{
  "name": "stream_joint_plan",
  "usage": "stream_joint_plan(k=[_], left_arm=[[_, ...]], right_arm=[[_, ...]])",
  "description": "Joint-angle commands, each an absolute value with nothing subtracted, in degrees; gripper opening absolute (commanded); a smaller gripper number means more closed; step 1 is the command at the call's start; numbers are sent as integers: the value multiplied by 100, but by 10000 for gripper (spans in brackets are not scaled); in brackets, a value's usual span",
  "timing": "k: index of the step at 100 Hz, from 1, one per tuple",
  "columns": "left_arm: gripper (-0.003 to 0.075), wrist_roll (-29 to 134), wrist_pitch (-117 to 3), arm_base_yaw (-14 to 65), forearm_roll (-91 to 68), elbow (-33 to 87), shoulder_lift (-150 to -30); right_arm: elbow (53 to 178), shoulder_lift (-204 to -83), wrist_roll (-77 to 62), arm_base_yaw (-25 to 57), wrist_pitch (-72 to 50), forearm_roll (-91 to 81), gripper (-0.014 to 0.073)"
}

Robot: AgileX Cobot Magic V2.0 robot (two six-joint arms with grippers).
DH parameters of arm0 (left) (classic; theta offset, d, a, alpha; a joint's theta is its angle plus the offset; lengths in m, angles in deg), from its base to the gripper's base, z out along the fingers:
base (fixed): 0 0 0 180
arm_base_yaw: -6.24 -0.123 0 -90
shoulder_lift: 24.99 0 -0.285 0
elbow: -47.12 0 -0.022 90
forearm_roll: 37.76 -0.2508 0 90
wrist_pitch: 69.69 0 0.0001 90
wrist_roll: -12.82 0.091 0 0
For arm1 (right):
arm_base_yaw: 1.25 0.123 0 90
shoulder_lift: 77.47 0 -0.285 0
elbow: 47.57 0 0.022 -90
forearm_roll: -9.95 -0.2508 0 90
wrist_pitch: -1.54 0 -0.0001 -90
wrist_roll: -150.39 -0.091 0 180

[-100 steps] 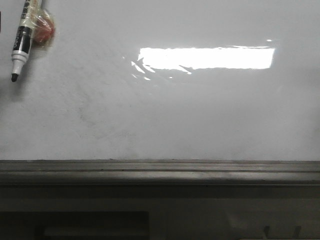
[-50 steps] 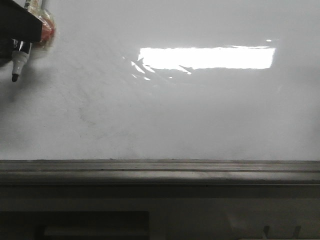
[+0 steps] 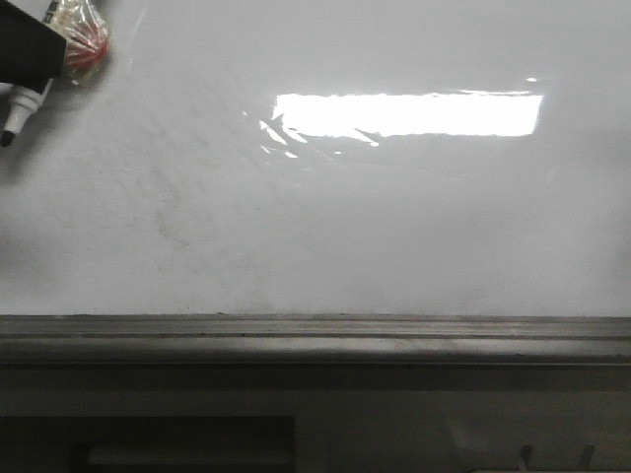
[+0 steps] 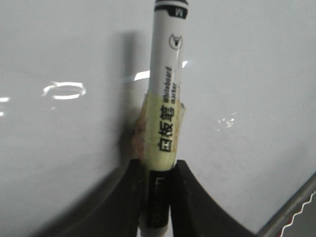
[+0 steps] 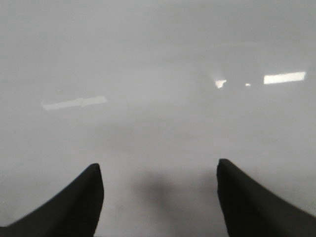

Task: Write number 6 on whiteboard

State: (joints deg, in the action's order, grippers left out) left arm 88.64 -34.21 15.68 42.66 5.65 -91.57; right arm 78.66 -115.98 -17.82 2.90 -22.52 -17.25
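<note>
Black left gripper (image 3: 25,49) sits at the far-left top corner of the front view, pinching a whiteboard marker (image 3: 22,106) whose white barrel and dark tip poke out below it, tilted down-left. Tip is close to the whiteboard (image 3: 394,227); contact can't be confirmed from this angle. A red-and-clear wad of tape (image 3: 81,41) shows just right of the gripper. Left wrist view: fingers (image 4: 195,197) clamped on the black end of the marker (image 4: 165,84), yellowish tape wrapped around the barrel (image 4: 163,126) just above the grip, printed label readable, board surface (image 4: 74,148) behind. Moving right on the front view: board is glossy white-grey with faint grey smudges in the left-centre area, no dark stroke visible anywhere, so the number 6 is not on the board. Bright rectangular light reflection (image 3: 409,113) sits upper centre-right. Grey metal bottom rail (image 3: 315,335) runs the full width along the near edge. Right gripper (image 5: 158,197) appears only in its wrist view: fingers (image 5: 247,197) spread wide, nothing between them, facing blank board (image 5: 158,89).
</note>
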Motion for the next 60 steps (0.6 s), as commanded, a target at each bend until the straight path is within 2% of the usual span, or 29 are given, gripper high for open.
stream_joint_plan(k=[1,20,40,60], left_arm=[[-20,8974,-2997,1758,4272,891,-8991],[-20,8974,-3182,2834,3225,958,-8912],[-20,8826,-4291,4222,2382,958,-8927],[-20,8816,-4680,4739,2254,958,-9025]], right_arm=[[8144,-11708,-1781,429,-2017,-1869,446],[8752,-12234,-755,1318,-2451,-2652,446],[9732,-13392,-215,2396,-2954,-2971,446],[10655,-14279,-169,3065,-3117,-2971,446]])
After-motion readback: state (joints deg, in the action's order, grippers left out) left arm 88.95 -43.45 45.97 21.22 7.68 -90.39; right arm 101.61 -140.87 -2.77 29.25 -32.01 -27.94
